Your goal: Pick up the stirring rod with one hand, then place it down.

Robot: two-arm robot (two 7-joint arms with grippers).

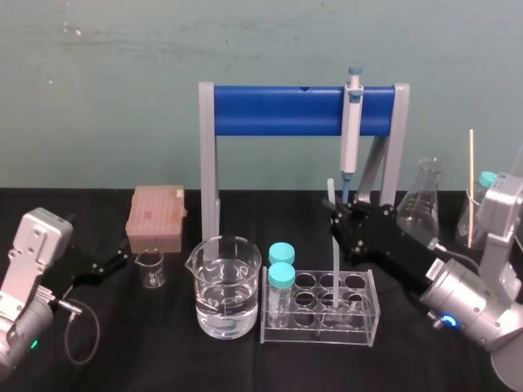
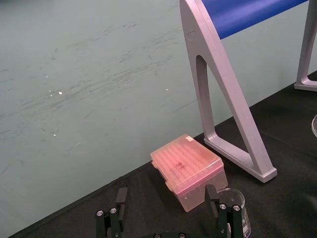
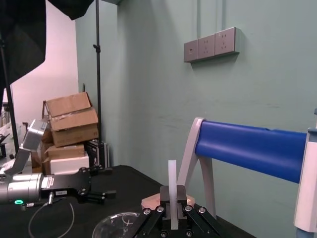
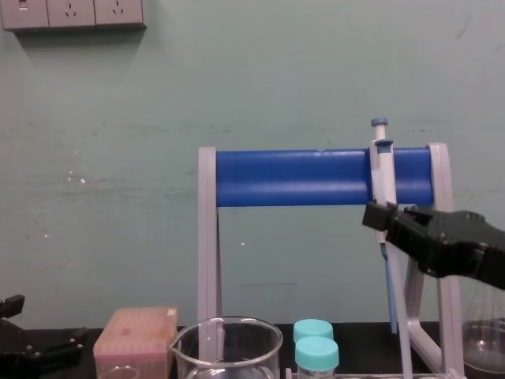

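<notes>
The stirring rod is a thin whitish rod standing nearly upright. Its lower end reaches down among the holes of the clear test tube rack. My right gripper comes in from the right and is shut on the rod's upper part. In the right wrist view the rod sticks out from between the black jaws of the right gripper. My left gripper rests low at the table's left, open, with nothing between its fingers.
A large water beaker stands left of the rack, with two blue-capped tubes in the rack's left end. Behind are the blue-barred stand with a hanging pipette, a pink tip box, a small beaker and a conical flask.
</notes>
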